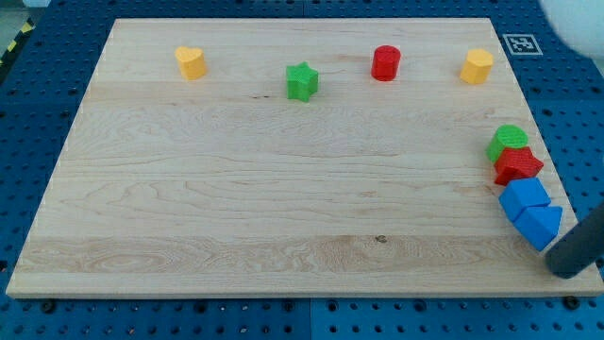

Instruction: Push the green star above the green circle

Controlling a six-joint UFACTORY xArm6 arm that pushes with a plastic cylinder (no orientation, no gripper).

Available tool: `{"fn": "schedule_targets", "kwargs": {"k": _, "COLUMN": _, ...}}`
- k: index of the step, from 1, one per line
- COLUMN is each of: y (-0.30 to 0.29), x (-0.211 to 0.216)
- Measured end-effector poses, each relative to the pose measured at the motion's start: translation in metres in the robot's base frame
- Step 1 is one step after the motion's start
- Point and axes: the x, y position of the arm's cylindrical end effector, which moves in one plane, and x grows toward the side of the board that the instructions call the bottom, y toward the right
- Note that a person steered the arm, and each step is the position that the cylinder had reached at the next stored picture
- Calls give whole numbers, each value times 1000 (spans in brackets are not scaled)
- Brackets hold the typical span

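Observation:
The green star [302, 81] lies near the view's top, a little left of the middle of the wooden board [236, 189]. The green circle [509, 141] sits at the board's right edge, far to the right of the star and lower. My tip [566, 271] shows as a dark rod end at the view's lower right, just inside the board's right edge. It is just below and right of the blue blocks and far from the green star.
A red star-like block [518, 166] touches the green circle from below. Two blue blocks [525, 198] [540, 225] follow below it. A yellow heart-like block [192, 62], a red cylinder [385, 63] and a yellow hexagon-like block [477, 66] line the top.

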Motion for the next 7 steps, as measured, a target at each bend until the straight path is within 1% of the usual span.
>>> {"fn": "schedule_targets", "kwargs": {"k": 1, "y": -82, "x": -15}}
{"fn": "schedule_targets", "kwargs": {"k": 2, "y": -161, "x": -79}}
{"fn": "schedule_targets", "kwargs": {"k": 3, "y": -219, "x": -166}}
{"fn": "schedule_targets", "kwargs": {"k": 4, "y": -264, "x": -229}}
{"fn": "schedule_targets", "kwargs": {"k": 5, "y": -308, "x": -269}}
{"fn": "schedule_targets", "kwargs": {"k": 6, "y": -311, "x": -318}}
{"fn": "schedule_targets", "kwargs": {"k": 7, "y": -254, "x": -304}}
